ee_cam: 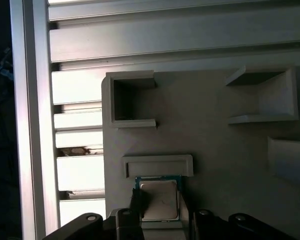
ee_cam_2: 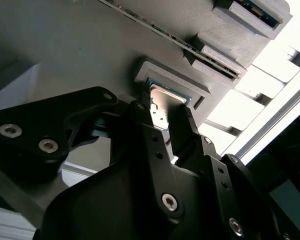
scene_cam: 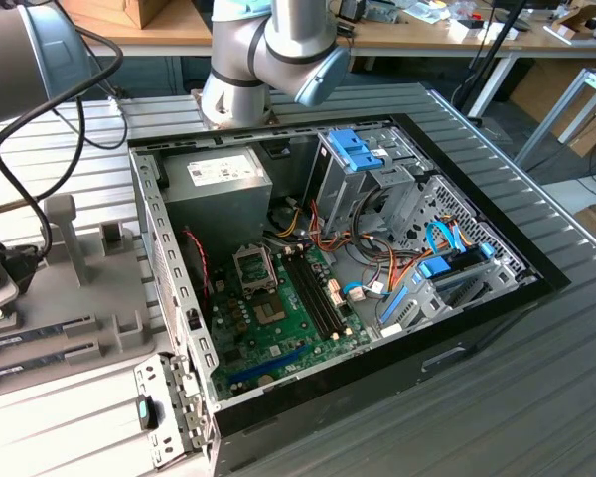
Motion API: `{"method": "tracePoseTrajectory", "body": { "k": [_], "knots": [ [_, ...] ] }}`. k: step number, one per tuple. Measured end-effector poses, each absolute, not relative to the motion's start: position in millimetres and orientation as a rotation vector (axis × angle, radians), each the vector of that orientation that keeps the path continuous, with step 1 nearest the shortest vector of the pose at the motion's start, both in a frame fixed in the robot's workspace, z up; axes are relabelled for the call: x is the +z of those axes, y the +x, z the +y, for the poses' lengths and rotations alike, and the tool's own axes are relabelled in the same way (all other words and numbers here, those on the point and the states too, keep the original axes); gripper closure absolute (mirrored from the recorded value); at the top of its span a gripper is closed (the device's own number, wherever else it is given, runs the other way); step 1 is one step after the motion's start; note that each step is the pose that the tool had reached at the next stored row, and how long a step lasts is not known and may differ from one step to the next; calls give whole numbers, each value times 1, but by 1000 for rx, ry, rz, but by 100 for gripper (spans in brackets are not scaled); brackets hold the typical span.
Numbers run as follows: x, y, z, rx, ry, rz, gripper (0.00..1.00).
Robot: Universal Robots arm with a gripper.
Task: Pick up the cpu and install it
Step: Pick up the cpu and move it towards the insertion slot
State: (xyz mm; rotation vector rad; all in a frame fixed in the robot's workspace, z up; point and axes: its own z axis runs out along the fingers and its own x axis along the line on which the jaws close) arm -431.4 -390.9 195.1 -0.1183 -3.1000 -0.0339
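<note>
Grey printed plastic forms the holder (ee_cam: 215, 150) that both wrist views look down on. In one of its shallow square pockets lies the cpu (ee_cam: 159, 200), silver top up with a thin green rim. The black gripper (ee_cam: 160, 204) sits right over it – whether it is clamped on the chip or merely straddling it, I cannot tell. The second wrist view adds what the first lacks: memory sticks (ee_cam_2: 215, 55) standing on edge in the holder's narrow slots, just beyond the cpu's pocket.

The exterior view takes in the arm (scene_cam: 268, 50) and the holder on the slatted table (scene_cam: 497, 397), at that view's left. Just beside it lies the open computer case (scene_cam: 144, 229). In the case are the green motherboard (scene_cam: 278, 328) with its socket frame (scene_cam: 253, 266), a grey power supply (scene_cam: 219, 184) and blue-tabbed drive cages (scene_cam: 363, 154) – all well apart from the cpu.
</note>
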Motion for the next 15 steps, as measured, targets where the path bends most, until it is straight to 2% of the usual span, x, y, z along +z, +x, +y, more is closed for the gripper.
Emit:
{"method": "tracePoseTrajectory", "body": {
  "k": [10,15],
  "knots": [
    [192,-431,-391,-34,-118,-3100,58],
    [202,-431,-391,-38,-118,-3100,58]
  ]
}}
